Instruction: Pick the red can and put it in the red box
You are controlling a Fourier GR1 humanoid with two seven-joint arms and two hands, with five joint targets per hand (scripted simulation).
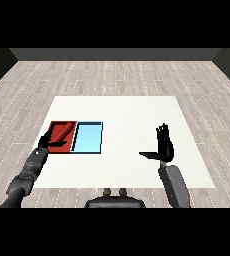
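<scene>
a white, square, smooth table [137, 150] stands on a floor of pale grey wood planks [112, 75], with dark walls behind. on the table's left part two shallow rectangular trays lie side by side, long edges touching: a red tray [54, 124] on the left and a light blue tray [88, 138] on the right, each with a thin darker rim and a flat, plain floor.

the red can [63, 132] lies tilted inside the red tray, a smooth cylinder seen as a slanting red shape against the tray's floor. no label or writing can be read on it or on either tray.

the left hand [48, 141], black on a grey forearm, reaches over the near left edge of the red tray, touching or almost touching the can; whether its fingers curl round the can cannot be told.

the right hand [163, 147] is held upright well apart from the trays, above the table's right part, fingers straight and pointing up, thumb stretched out sideways towards the left, grasping nothing.
</scene>
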